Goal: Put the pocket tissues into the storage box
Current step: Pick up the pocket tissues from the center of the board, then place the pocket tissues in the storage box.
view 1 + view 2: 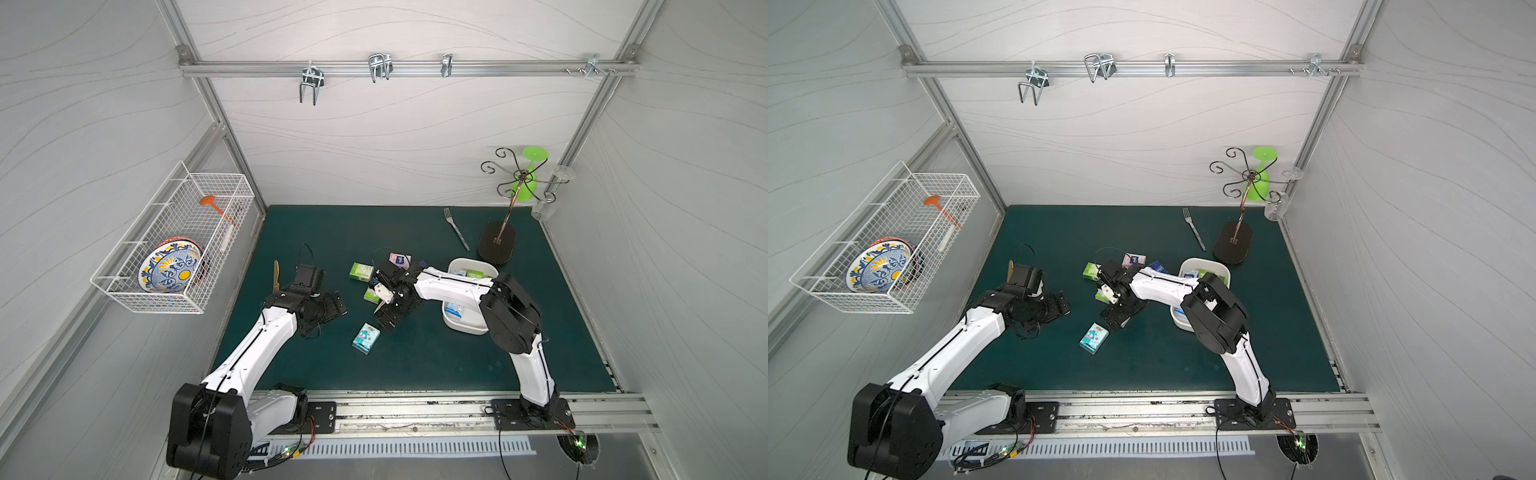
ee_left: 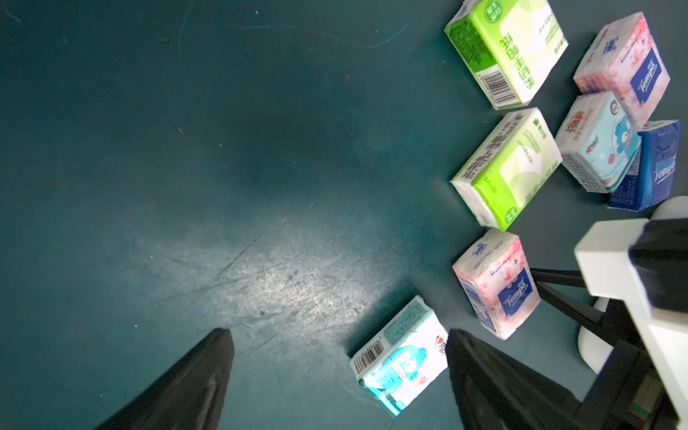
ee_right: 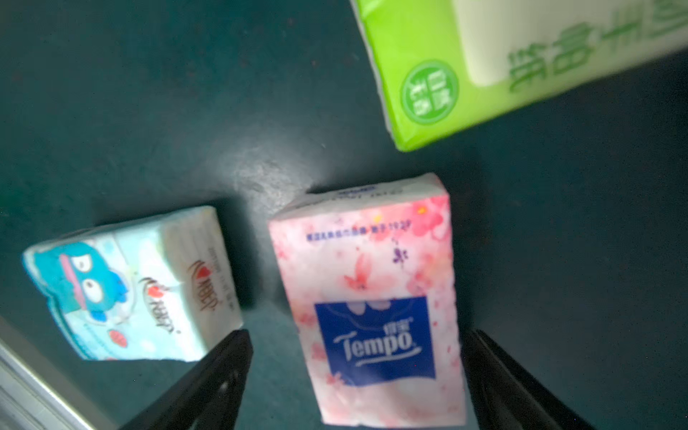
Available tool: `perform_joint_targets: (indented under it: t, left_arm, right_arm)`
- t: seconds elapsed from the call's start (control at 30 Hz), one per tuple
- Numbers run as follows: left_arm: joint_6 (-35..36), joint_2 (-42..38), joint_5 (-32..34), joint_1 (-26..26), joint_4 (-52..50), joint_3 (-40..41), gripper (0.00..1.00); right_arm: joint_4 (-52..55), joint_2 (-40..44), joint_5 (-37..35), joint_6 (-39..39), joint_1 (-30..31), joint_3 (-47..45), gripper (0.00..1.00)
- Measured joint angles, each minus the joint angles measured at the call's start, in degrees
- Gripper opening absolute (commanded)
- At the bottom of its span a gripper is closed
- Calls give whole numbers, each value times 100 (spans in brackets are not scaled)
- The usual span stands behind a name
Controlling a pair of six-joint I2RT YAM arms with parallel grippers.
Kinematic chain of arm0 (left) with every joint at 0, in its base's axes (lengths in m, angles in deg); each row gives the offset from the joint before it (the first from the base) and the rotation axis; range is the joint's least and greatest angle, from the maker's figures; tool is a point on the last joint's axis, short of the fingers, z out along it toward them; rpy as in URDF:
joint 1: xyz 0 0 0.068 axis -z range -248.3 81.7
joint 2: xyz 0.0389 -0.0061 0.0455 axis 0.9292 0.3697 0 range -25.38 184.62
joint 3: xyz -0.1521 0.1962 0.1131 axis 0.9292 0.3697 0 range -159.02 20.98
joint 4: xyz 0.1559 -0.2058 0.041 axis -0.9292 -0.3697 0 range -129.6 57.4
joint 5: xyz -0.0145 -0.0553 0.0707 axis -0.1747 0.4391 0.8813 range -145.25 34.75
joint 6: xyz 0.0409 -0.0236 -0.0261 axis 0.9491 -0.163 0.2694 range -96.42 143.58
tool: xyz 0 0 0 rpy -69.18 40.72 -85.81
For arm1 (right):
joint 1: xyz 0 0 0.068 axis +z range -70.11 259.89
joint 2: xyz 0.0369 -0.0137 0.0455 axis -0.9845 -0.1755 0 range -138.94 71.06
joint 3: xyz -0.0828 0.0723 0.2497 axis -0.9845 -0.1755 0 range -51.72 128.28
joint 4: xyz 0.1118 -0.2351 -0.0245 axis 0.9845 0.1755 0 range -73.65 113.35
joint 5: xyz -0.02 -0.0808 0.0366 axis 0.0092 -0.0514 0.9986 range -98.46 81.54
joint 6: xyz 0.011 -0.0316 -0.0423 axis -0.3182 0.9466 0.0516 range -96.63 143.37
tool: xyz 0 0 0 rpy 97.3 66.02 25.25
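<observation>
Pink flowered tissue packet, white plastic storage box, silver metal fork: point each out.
pink flowered tissue packet (image 3: 368,283), right wrist view, top face above label.
white plastic storage box (image 1: 464,328), a top view, near wall.
silver metal fork (image 1: 457,230), a top view, handle.

Seven pocket tissues (image 2: 506,167) lie loose on the tabletop (image 1: 415,361): two green packets (image 2: 506,52), two pink packets (image 2: 497,286), two light-blue packets (image 2: 400,357) and one dark-blue packet (image 2: 659,167). At least three more show in the one storage box (image 1: 464,328), where the right arm (image 1: 453,286) hides the rest. I count one fork (image 1: 457,228), one hook stand (image 1: 496,247) carrying one green glass (image 1: 524,189) and one clear glass (image 1: 540,212), one wire basket (image 1: 120,286) holding at least two plates (image 1: 170,270) and one orange-handled tool (image 1: 216,210), and four metal hooks (image 1: 379,66) on the rail (image 1: 249,68).
</observation>
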Motion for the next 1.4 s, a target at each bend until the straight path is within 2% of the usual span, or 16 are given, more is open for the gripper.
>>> perform_joint_targets:
  t: [0.13,0.3,0.4,0.67,0.87,1.17,1.4]
  left_arm:
    - [0,7,-28,0,7,0,94]
    - [0,7,-55,0,11,0,94]
    - [0,35,-96,0,15,0,94]
    - [-2,118,-216,0,61,0,93]
    - [4,221,-321,0,68,0,93]
    - [9,431,-540,0,210,-2,93]
    - [9,651,-765,2,256,-13,92]
  right_arm:
    - [55,0,-269,-37,20,48,72]
    - [72,-4,-503,-92,39,214,47]
    - [81,-4,-560,-127,39,273,39]
    - [81,109,-553,-247,24,229,38]
    - [90,872,-459,-599,-179,-76,38]
    - [107,2852,-63,-1333,-1272,-1137,37]
    - [313,3818,26,-1799,-2280,-1906,38]
